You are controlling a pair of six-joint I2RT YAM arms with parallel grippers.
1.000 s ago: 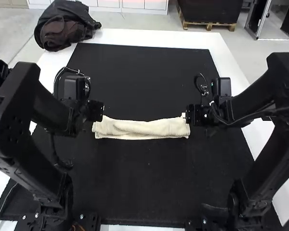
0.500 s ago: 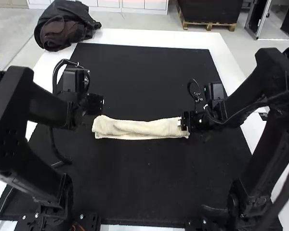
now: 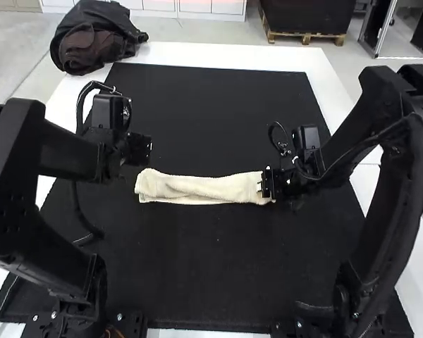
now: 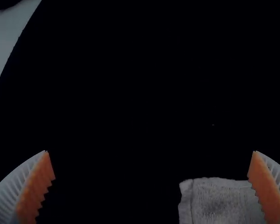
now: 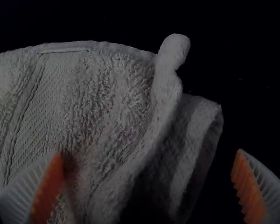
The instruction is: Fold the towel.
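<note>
Inward slid the right claw, spread over one end of the towel; left claw also spread, so folding likely awaits a grip.

The left arm stands bent at the left, and the left gripper hangs in toward the middle, a little farther off than the right gripper. The right arm, bent too, leans in from the right. In both wrist views the fingers (white and ribbed, with orange pads) stand wide apart.
</note>
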